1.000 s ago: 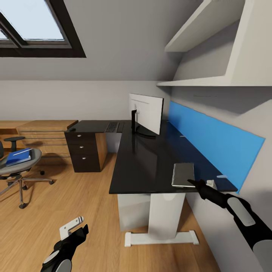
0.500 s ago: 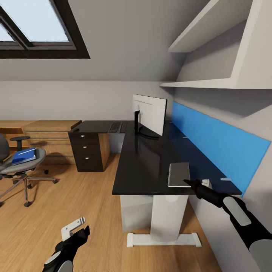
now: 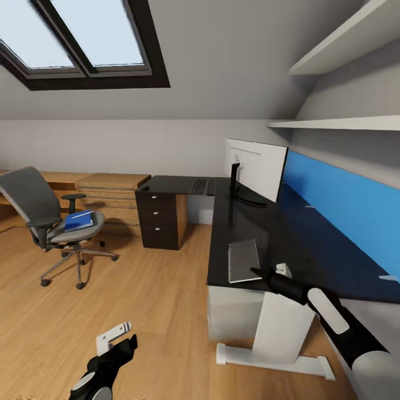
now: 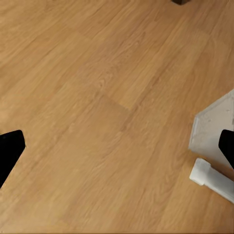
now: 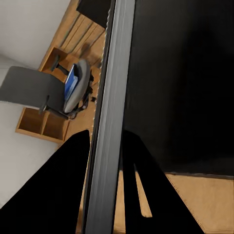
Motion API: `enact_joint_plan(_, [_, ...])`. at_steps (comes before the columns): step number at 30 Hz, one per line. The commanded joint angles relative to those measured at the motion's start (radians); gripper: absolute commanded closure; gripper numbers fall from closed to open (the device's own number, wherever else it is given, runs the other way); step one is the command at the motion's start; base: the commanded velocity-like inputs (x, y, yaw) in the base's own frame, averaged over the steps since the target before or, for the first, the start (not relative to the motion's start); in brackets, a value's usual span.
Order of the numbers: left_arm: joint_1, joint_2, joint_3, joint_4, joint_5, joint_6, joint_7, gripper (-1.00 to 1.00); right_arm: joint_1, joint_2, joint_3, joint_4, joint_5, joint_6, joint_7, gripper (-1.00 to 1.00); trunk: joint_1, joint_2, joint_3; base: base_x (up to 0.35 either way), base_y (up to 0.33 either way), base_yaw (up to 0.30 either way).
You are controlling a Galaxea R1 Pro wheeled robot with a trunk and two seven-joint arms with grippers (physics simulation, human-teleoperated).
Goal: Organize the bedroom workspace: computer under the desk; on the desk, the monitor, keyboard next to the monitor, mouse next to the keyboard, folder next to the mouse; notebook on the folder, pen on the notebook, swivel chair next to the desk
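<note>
We hold a flat grey notebook (image 3: 243,260) in our right gripper (image 3: 262,273), whose two fingers are clamped on the notebook's near edge. It hovers or rests at the front edge of the black desk (image 3: 311,250); we cannot tell whether it touches the surface. In the right wrist view the notebook (image 5: 109,122) shows edge-on between the dark fingers.

Farther along the desk, the monitor (image 3: 256,168) stands near the inner corner, with the keyboard (image 3: 201,186) just beside it on the side wing. The blue folder (image 3: 79,220) lies on the seat of the swivel chair (image 3: 53,222), well apart from the desk, across the wooden floor (image 3: 128,289).

Our left gripper (image 3: 118,340) hangs low over the floor with its fingers spread apart and nothing between them.

We judge that the notebook belongs on top of the folder, so the folder should reach the desk first. To do this well, we should keep the notebook level and set it down clear of the edge.
</note>
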Motion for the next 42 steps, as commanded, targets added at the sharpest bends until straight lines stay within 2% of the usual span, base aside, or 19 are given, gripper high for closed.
enact_joint_plan(1, [-0.001, 0.002, -0.019, 0.000, 0.005, 0.003, 0.009, -1.00, -0.001, 0.008, 0.008, -0.003, 0.024, 0.002, 0.002, 1.00, 0.000, -0.001, -0.001, 0.000, 0.328, 0.037])
enact_joint_plan(9, [-0.001, 0.002, -0.053, 0.001, 0.005, 0.002, 0.010, -1.00, -0.001, 0.014, 0.013, -0.004, 0.039, 0.002, 0.001, 1.00, 0.000, -0.001, -0.001, 0.038, 0.331, 0.010])
enact_joint_plan(20, [-0.001, 0.002, -0.063, 0.001, 0.003, 0.002, 0.009, -1.00, -0.001, 0.021, 0.010, -0.003, 0.031, 0.002, 0.002, 1.00, 0.000, -0.001, -0.001, 0.109, 0.332, 0.000])
enact_joint_plan(42, [-0.001, 0.002, -0.064, 0.009, 0.003, 0.001, 0.008, -1.00, -0.001, 0.022, 0.011, 0.003, 0.037, 0.001, 0.003, 1.00, -0.084, 0.153, 0.068, 0.081, 0.226, 0.000])
